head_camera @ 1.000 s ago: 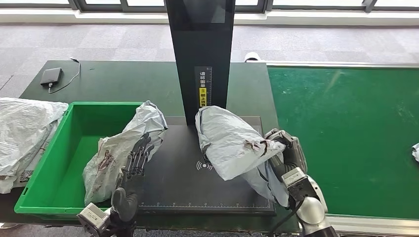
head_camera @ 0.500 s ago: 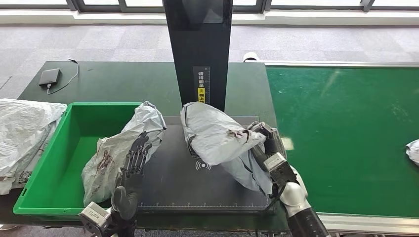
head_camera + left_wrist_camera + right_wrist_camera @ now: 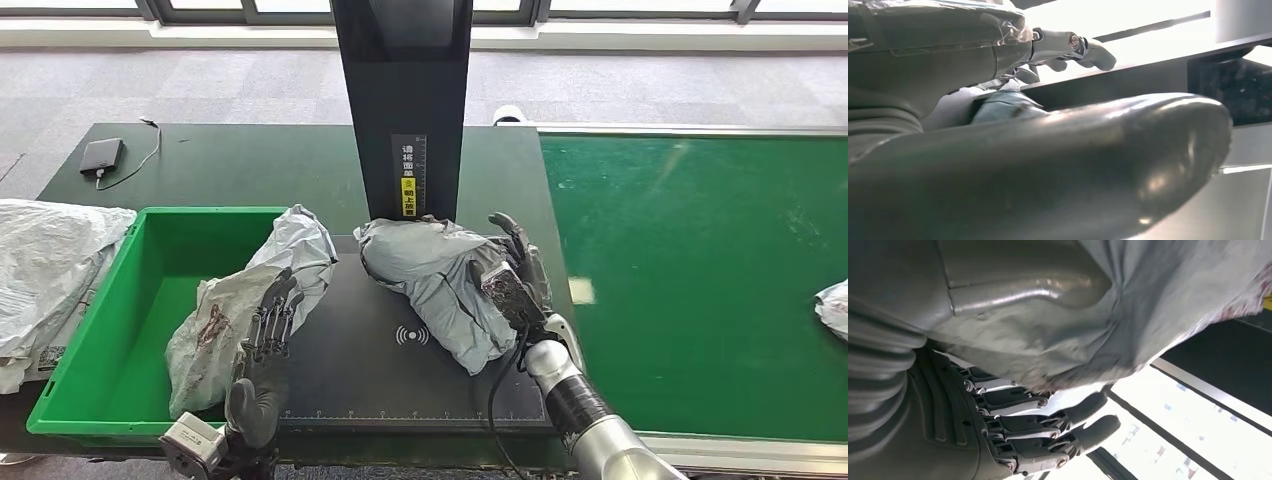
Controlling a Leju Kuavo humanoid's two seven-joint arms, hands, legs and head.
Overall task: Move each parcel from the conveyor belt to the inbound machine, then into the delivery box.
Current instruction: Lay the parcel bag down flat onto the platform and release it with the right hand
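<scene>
Two parcels matter: my right hand (image 3: 515,272) is open beside the grey parcel (image 3: 435,275) on the scanner plate (image 3: 400,385), its long axis running left-far to right-near; the green box (image 3: 110,330) lies left, nearer my open left hand (image 3: 268,325).

Parcel-sorting station set up in an office-like hall.

From my head camera I see a green conveyor belt (image 3: 700,280) running beside a dark table (image 3: 250,165), with an inbound machine (image 3: 400,380) whose black scanning plate bears ruler marks and a wireless symbol under a tall black column (image 3: 403,100). A green delivery box (image 3: 130,300) stands beside it, and grey plastic mail bags (image 3: 50,270) pile up at its far side. Grey carpet tiles (image 3: 200,85) and floor-level window frames (image 3: 620,10) behind suggest a commercial building.
</scene>
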